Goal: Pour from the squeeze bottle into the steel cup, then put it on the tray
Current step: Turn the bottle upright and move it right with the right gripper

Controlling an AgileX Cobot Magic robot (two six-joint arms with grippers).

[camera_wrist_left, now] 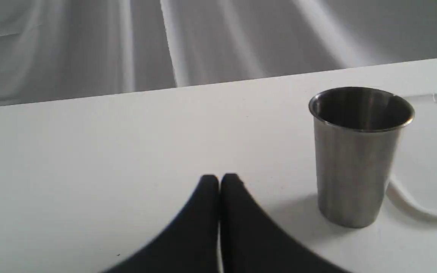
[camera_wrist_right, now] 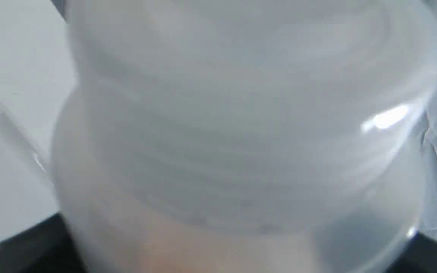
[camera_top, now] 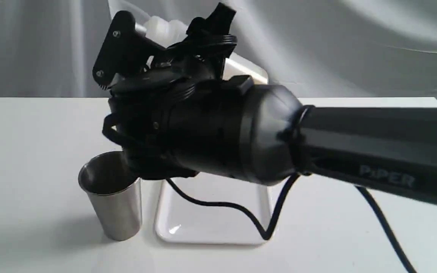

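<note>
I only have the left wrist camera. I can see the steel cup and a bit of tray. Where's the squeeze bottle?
Observer: The right gripper is shut on the squeeze bottle and holds it high off the table.
Operator: Is it over the cup?
Observer: In the exterior view it sits higher than the steel cup. The nozzle is hidden, so I cannot tell the aim.
Operator: Anything at the tray?
Observer: The right arm's cable droops toward the front rim of the tray.
</note>
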